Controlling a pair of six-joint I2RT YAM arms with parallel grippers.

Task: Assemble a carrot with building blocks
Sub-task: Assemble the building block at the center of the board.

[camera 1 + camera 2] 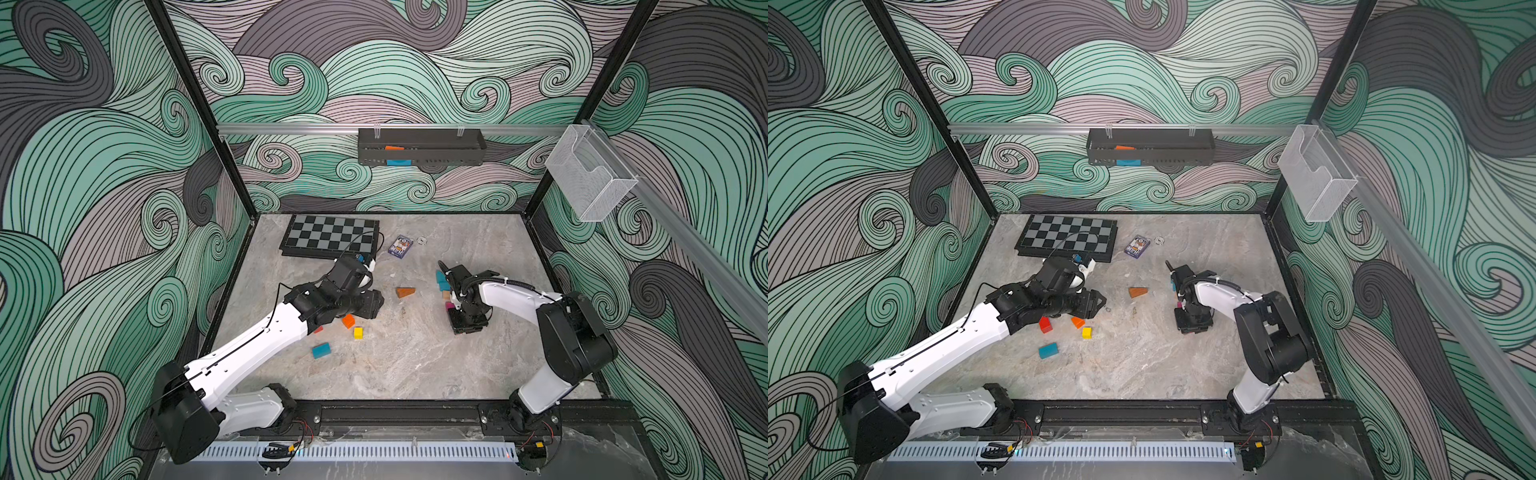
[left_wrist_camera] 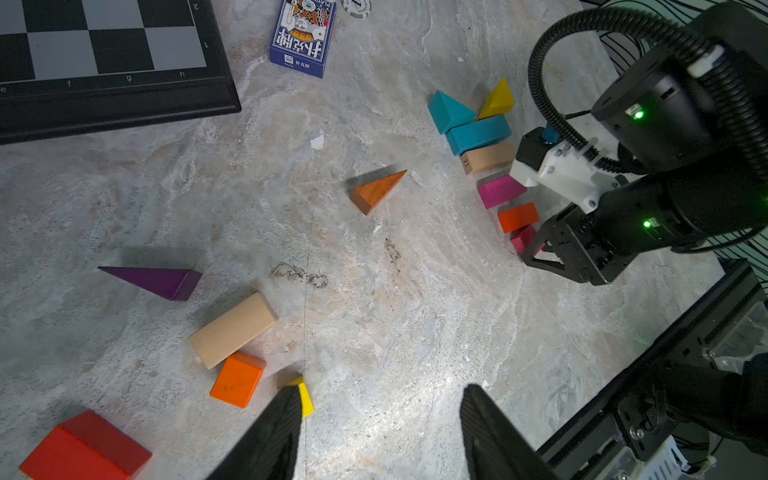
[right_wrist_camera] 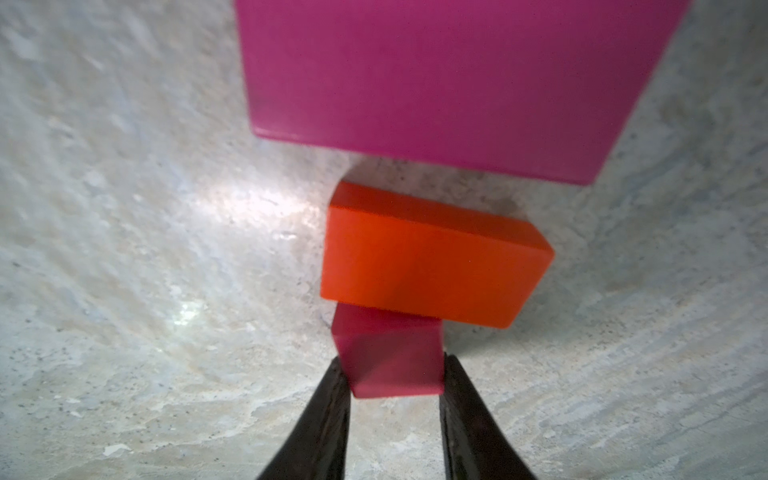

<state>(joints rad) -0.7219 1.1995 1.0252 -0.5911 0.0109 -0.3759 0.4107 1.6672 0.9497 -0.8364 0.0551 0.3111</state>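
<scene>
Right claw (image 3: 394,365) grips a small crimson wooden cube (image 3: 386,353), just beside an orange wooden cuboid (image 3: 428,266); left claw (image 2: 380,391) hangs released over open marble bench (image 2: 415,316).

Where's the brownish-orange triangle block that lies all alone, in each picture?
In a top view: the brownish-orange wedge lies alone, this side of the chessboard.
In a top view: the same spot, alone.
Left wrist: alone, well apart from the chessboard.
Right wrist: not in it.
Shared landmark: the chessboard, in both top views and the left wrist view.
</scene>
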